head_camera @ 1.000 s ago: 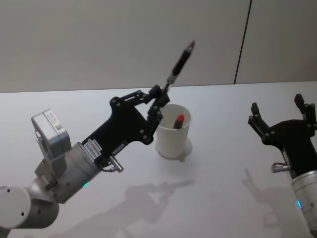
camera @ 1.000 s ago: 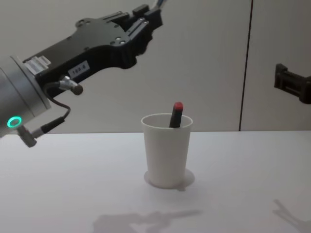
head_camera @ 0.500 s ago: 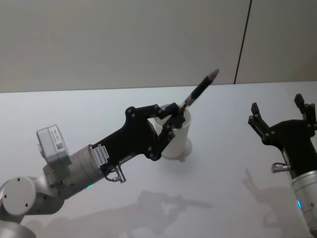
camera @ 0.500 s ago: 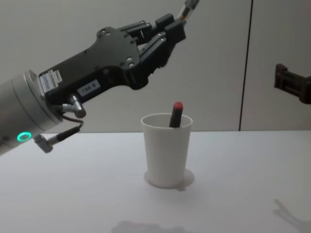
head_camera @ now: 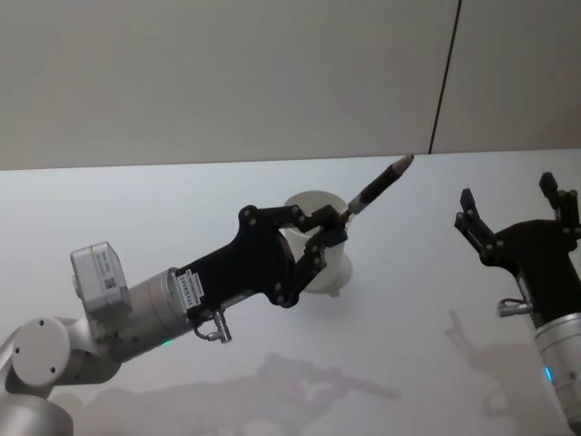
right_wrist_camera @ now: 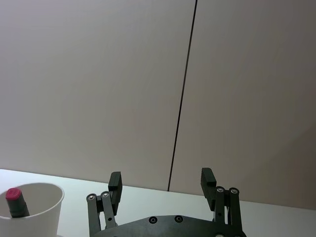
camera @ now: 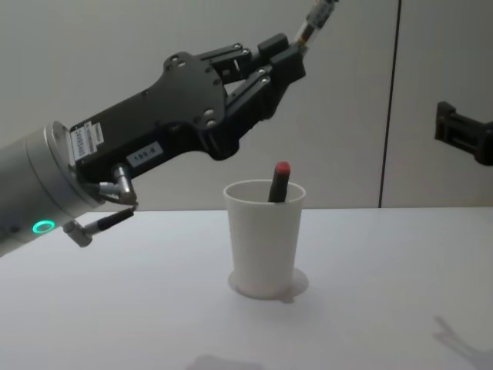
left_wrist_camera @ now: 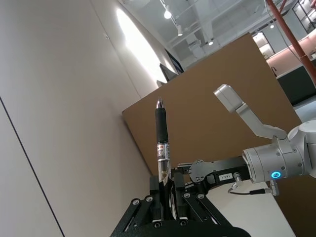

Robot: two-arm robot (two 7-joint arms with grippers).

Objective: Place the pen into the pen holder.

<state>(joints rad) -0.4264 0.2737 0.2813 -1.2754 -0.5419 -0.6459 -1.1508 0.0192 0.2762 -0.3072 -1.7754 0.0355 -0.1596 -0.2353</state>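
Observation:
My left gripper [head_camera: 332, 226] is shut on a dark pen [head_camera: 378, 185], gripping its lower end so that the pen slants up and to the right. In the chest view the left gripper [camera: 286, 60] and the pen [camera: 316, 18] hang well above the pen holder [camera: 264, 240], a white paper cup. A second, red-capped pen [camera: 279, 181] stands inside that cup. From the head view the gripper covers much of the pen holder [head_camera: 336, 265]. The left wrist view looks straight up the held pen [left_wrist_camera: 162, 143]. My right gripper [head_camera: 507, 189] waits open at the right, apart from the cup.
The white table [head_camera: 408, 300] stretches around the cup, with a plain wall behind it. In the right wrist view the open right gripper [right_wrist_camera: 161, 182] faces the wall, and the cup [right_wrist_camera: 37, 210] with the red-capped pen [right_wrist_camera: 14, 202] sits in a lower corner.
My left gripper has carried the pen rightward to above the cup, and the pen now leans further to the right. The right arm has stayed still.

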